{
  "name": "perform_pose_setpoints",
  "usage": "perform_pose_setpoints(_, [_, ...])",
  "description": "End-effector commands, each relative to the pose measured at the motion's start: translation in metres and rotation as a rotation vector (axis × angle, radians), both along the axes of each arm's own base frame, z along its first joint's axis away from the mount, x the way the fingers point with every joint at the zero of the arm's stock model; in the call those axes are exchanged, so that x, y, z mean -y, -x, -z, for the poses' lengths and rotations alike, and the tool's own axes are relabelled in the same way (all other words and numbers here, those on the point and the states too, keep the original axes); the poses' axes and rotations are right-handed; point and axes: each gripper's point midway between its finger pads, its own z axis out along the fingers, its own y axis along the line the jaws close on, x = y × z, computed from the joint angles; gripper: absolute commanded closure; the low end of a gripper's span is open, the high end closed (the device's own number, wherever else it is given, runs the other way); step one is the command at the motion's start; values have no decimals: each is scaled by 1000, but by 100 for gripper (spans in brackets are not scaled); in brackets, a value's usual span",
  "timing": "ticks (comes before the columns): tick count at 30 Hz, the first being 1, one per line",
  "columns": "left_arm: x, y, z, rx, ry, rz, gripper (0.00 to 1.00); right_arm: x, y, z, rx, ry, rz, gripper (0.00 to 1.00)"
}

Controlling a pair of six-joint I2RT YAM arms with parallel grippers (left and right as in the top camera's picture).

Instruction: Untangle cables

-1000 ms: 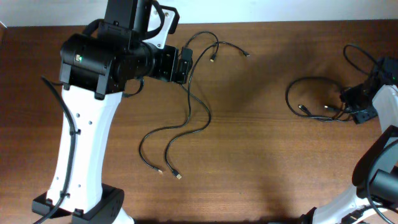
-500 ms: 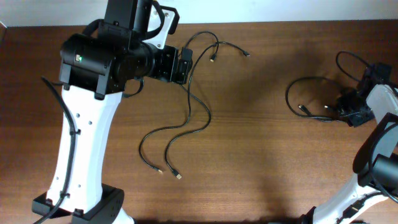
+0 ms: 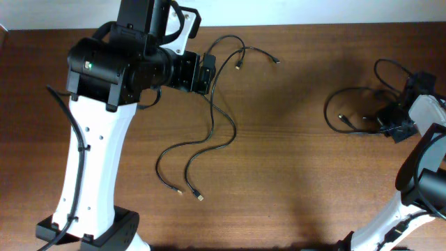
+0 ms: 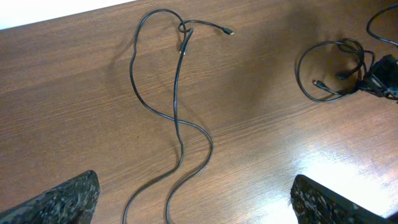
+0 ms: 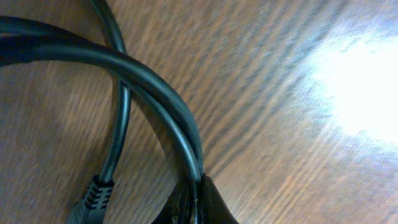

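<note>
Two long thin black cables (image 3: 212, 125) cross each other left of the table's middle, their plug ends lying near the front (image 3: 198, 197) and the back (image 3: 277, 61). The left wrist view looks down on them (image 4: 177, 118). My left gripper (image 3: 205, 73) hovers above their far part, and it stands open (image 4: 194, 179) with nothing between its fingers (image 4: 62, 199). A looped black cable (image 3: 348, 104) lies at the right. My right gripper (image 3: 383, 122) is shut on this cable (image 5: 143, 81), pinching it at the fingertips (image 5: 196, 202). A ribbed plug end (image 5: 93, 196) lies just left of the pinch.
The white left arm (image 3: 90, 174) covers the table's left side. The right arm (image 3: 425, 174) rises at the right edge, with its own thicker black cable (image 3: 390, 70) looping behind it. The table's back edge (image 3: 313, 25) runs along the top.
My right gripper has come down and closed onto the looped cable, and the loop has shifted slightly right. The left arm and its cables have not moved.
</note>
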Motion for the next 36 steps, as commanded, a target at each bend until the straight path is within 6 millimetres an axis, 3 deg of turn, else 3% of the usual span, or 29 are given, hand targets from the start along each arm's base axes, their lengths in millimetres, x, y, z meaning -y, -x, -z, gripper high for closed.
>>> perform_pose_setpoints(1, [-1, 1, -3, 10, -4, -3, 1, -41, -15, -14, 102, -188, -100, 96])
perform_pose_setpoints(2, [-1, 1, -3, 10, -4, -3, 1, -44, -19, -36, 142, -169, -128, 96])
perform_pose_setpoints(5, [-1, 1, -3, 18, -18, 18, 1, -65, -39, -131, 354, -36, -254, 96])
perform_pose_setpoints(6, [-1, 1, -3, 18, -18, 18, 1, -71, -40, -154, 400, 10, -290, 96])
perform_pose_setpoints(9, [-1, 0, -4, 25, -15, 18, 1, -108, -18, -259, 588, 207, -410, 96])
perform_pose_setpoints(12, [0, -4, -6, 40, -10, 18, 1, -157, 11, -303, 687, 210, -562, 96])
perform_pose_setpoints(15, [4, -12, -7, 62, -2, 18, 1, -231, 26, -326, 802, 143, -913, 96])
perform_pose_setpoints(18, [11, -23, -1, 59, 12, 29, 1, -286, 43, -355, 906, 163, -1171, 96])
perform_pose_setpoints(19, [15, -25, 2, 47, 23, 41, 1, -304, 51, -371, 954, 153, -1240, 96])
perform_pose_setpoints(20, [21, -27, 9, 23, 40, 60, 1, -325, 64, -407, 1047, 167, -1313, 96])
perform_pose_setpoints(24, [43, -33, 30, -60, 110, 129, 1, -330, 81, -473, 1208, 237, -1314, 96])
perform_pose_setpoints(27, [74, -32, 35, -91, 219, 276, 2, -311, 82, -503, 1245, 347, -1228, 96])
perform_pose_setpoints(30, [96, -25, 29, -91, 323, 418, 1, -298, 90, -522, 1254, 440, -1205, 96])
perform_pose_setpoints(34, [124, -4, 6, -72, 467, 592, 1, -292, 91, -524, 1236, 462, -1185, 96])
perform_pose_setpoints(36, [136, -1, 0, -179, 566, 508, 1, -293, 89, -521, 1225, 459, -1186, 96])
